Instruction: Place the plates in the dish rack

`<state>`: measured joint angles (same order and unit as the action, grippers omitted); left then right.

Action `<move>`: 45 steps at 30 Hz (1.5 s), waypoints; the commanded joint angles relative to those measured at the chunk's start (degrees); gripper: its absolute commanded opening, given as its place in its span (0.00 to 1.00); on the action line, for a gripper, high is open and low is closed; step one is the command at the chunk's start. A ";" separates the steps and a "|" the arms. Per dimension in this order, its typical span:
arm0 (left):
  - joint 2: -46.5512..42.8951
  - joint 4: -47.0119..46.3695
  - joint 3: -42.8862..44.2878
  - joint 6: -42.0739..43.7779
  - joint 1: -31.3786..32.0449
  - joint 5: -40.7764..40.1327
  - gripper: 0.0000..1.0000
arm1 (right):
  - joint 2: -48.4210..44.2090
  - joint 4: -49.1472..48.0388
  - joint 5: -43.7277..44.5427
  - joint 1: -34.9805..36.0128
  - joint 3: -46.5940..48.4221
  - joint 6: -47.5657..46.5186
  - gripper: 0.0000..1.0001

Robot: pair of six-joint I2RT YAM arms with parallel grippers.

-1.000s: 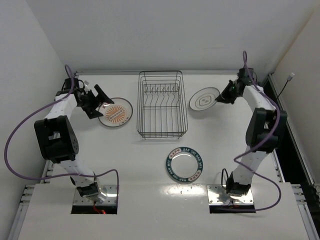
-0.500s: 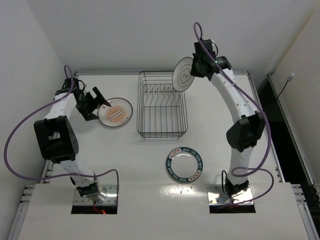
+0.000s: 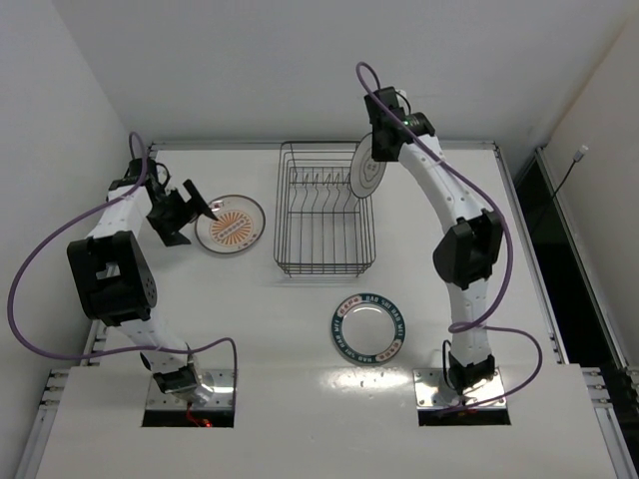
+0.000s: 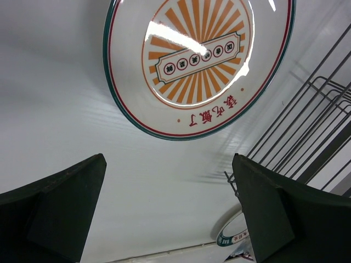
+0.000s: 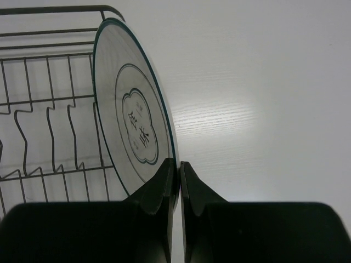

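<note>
Over the far right corner of the dish rack (image 3: 277, 215), the right gripper (image 5: 178, 164) pinches the grey-marked plate (image 5: 131, 126) upright by its rim, best lowered edge-first between two tines, while the left gripper (image 4: 169, 161) hangs open beside the sunburst plate (image 4: 200, 60).

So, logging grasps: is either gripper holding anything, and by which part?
The right gripper pinches the grey-marked plate by its rim; the left gripper is open, holding nothing.

Glossy sunburst plate (image 4: 197, 66), smooth grey-marked plate (image 5: 129, 126), metal-wire dish rack (image 3: 300, 225), matt faintly grained table (image 3: 270, 329)
</note>
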<state>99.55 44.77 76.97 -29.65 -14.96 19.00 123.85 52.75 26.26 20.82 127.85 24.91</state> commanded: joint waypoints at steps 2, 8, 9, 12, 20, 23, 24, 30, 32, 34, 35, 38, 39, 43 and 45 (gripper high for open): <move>-0.06 -0.38 0.64 1.52 -0.68 0.76 1.00 | 1.91 -0.81 3.09 2.03 1.70 -3.02 0.00; 0.99 -2.40 -0.50 1.52 -0.68 3.93 0.78 | 4.11 -0.11 3.10 5.72 1.70 -2.50 0.00; 1.00 -2.41 -0.50 1.52 -0.68 3.93 0.75 | 4.12 0.42 3.09 6.42 1.09 -2.49 0.01; 3.10 -2.41 -0.50 1.52 -0.68 3.24 0.68 | 4.64 0.42 1.78 7.04 1.08 -2.49 0.18; 6.88 -5.92 -4.89 1.00 -0.68 0.60 0.60 | -0.27 0.42 -2.43 5.90 1.08 -1.44 0.25; 7.68 -6.45 -4.90 1.00 -0.68 -0.28 0.60 | -3.95 0.95 -4.20 5.90 1.08 -1.44 0.30; 8.38 -7.24 -4.90 1.00 -0.68 -0.28 0.60 | -5.10 0.95 -5.07 5.90 0.56 -1.44 0.31; 12.77 -9.96 -4.37 -0.06 -0.68 -0.37 0.42 | -13.36 0.42 -8.15 4.32 -1.64 -1.44 0.36; 14.01 -10.58 -2.97 -0.59 -0.68 0.33 0.13 | -14.42 1.12 -8.16 3.70 -1.64 -1.44 0.38; 14.80 -10.58 -2.10 -0.59 -0.68 0.95 0.00 | -15.12 1.65 -8.68 2.48 -1.64 -1.44 0.38; 14.80 -10.58 -2.09 -0.59 -0.68 0.95 0.00 | -15.74 2.35 -9.55 2.47 -2.25 -1.44 0.39; 14.80 -9.88 0.54 -0.59 -0.68 1.56 0.00 | -16.88 1.49 -14.38 1.15 -6.45 -1.44 0.44; 13.49 -9.36 1.16 -1.28 -0.68 2.34 0.00 | -17.76 -0.18 -18.75 0.28 -7.78 -1.44 0.45; 8.83 -11.54 2.48 -4.17 -1.91 7.35 0.00 | -19.35 -8.96 -38.43 -3.14 -15.86 0.39 0.54; 6.81 -14.79 3.10 -5.59 -2.53 11.90 0.00 | -18.04 -15.27 -53.67 -4.64 -19.47 3.03 0.56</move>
<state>112.20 34.61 77.23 -32.47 -15.92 26.83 105.45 47.99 -3.75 17.87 111.68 24.49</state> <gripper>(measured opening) 0.054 0.549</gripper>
